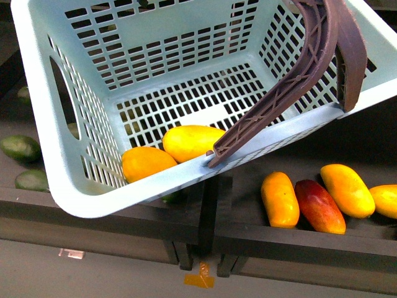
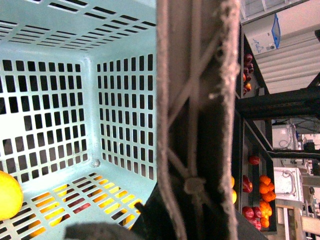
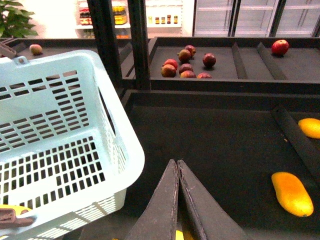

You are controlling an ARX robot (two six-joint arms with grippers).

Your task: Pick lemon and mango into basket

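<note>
The light teal basket [image 1: 74, 186] hangs tilted above the shelf, its brownish-purple handle [image 1: 310, 68] swung to the right. Two fruits lie in its low corner, side by side and touching: the shorter orange lemon [image 1: 147, 162] and the longer yellow mango [image 1: 192, 141]. My left gripper [image 2: 190, 210] is shut on the basket's handle [image 2: 195, 110], which fills the middle of the left wrist view; a yellow fruit [image 2: 7, 195] shows at the basket floor's edge. My right gripper [image 3: 176, 164] is shut and empty over the dark shelf, just beside the basket's [image 3: 65, 140] rim.
More yellow mangoes [image 1: 279, 198] [image 1: 347, 189] and a dark red mango [image 1: 319, 206] lie on the black shelf under the basket's right side. Dark green fruits [image 1: 20, 148] lie at the left. Red apples [image 3: 185, 65] sit on the far shelf, and a loose mango [image 3: 292, 194] lies beside a divider [image 3: 295, 135].
</note>
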